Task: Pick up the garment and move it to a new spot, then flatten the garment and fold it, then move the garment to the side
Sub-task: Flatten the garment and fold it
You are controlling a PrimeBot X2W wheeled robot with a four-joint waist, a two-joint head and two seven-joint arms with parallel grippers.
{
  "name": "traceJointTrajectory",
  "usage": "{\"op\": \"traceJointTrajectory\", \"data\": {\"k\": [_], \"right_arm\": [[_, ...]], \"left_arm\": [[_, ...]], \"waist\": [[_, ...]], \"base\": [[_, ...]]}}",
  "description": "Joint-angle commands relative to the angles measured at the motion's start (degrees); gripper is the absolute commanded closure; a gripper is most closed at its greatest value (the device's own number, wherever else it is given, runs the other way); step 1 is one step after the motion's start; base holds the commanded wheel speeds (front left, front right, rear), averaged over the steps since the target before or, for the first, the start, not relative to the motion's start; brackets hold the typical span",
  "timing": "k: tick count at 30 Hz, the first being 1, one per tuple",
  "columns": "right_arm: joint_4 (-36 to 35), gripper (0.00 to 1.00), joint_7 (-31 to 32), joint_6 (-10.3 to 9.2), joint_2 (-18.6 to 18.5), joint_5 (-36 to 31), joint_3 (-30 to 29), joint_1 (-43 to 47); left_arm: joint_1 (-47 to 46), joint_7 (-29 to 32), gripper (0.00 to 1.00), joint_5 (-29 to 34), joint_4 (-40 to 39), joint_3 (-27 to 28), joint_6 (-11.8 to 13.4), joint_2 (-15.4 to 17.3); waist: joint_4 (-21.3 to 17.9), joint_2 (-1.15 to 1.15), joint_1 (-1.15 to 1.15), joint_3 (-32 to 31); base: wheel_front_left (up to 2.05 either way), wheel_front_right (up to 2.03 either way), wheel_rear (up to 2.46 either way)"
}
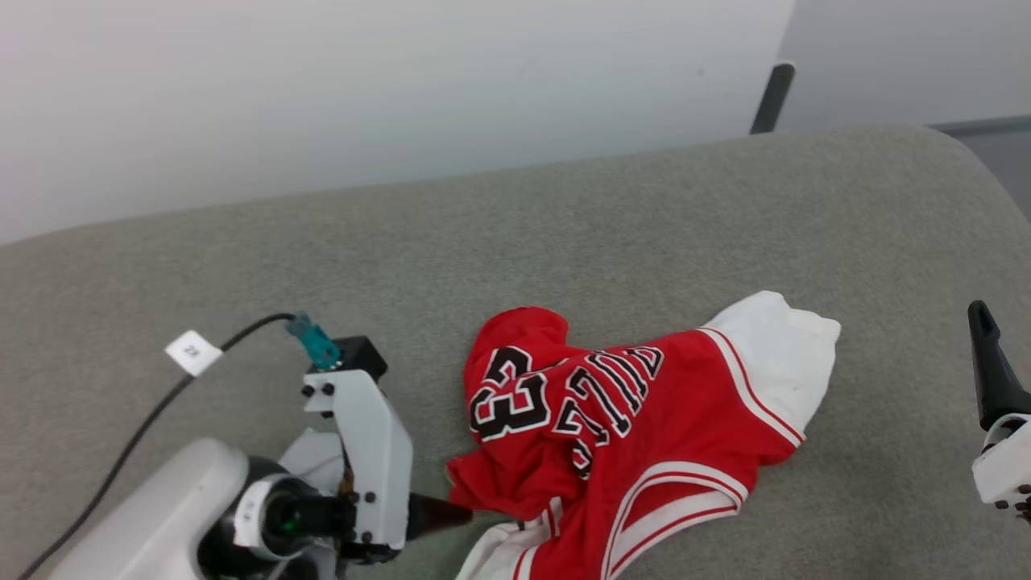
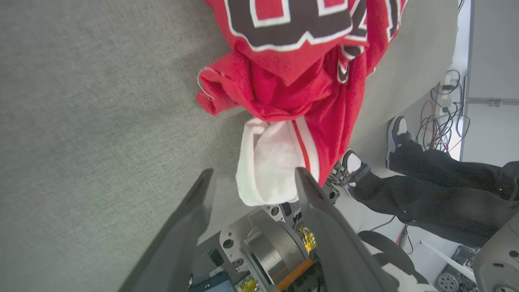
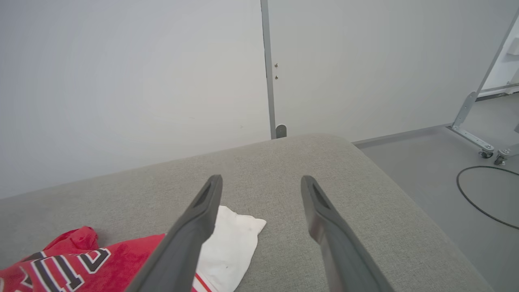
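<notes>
The garment [image 1: 644, 419] lies crumpled (lettering upward) on grey upholstery [image 1: 564, 225].

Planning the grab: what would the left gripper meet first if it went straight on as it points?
The red Bulls jersey: the open left gripper points at its white sleeve, just ahead on the grey cushion. Nothing seems to lie between; depth is unclear.
</notes>
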Motion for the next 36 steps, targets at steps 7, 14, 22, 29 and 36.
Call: {"op": "traceJointTrajectory", "data": {"k": [7, 14, 22, 29, 36], "right_arm": [[-0.4, 0.00, -0.3, 0.03, 0.8, 0.6, 0.4, -1.3], [0.3, 0.00, -1.1, 0.03, 1.1, 1.3, 0.4, -2.0], [1.1, 0.00, -1.6, 0.03, 1.3, 1.4, 0.4, -2.7], [1.2, 0.00, -1.6, 0.03, 1.3, 1.4, 0.3, -3.3], [0.9, 0.00, -1.1, 0.03, 1.0, 1.0, -0.5, -2.8]], "left_arm": [[0.3, 2.9, 0.00, 0.6, -0.1, -3.0, 1.1, -0.2], [2.2, 2.5, 0.00, 1.3, 1.7, -4.2, 0.7, 0.5], [3.9, 0.7, 0.00, 2.6, 4.8, -5.6, -1.5, 0.4], [4.5, -0.4, 1.00, 2.3, 7.9, -5.9, -3.5, -0.3], [3.0, -1.1, 1.00, 1.7, 8.5, -4.6, -4.7, -0.2]], "waist": [[-4.0, 0.00, 0.00, 3.4], [-5.8, 0.00, 0.00, 5.6], [-6.3, 0.00, 0.00, 6.3], [-5.9, 0.00, 0.00, 6.2], [-4.4, 0.00, 0.00, 4.9]], "base": [[0.00, 0.00, 0.00], [0.00, 0.00, 0.00], [0.00, 0.00, 0.00], [0.00, 0.00, 0.00], [0.00, 0.00, 0.00]]}}
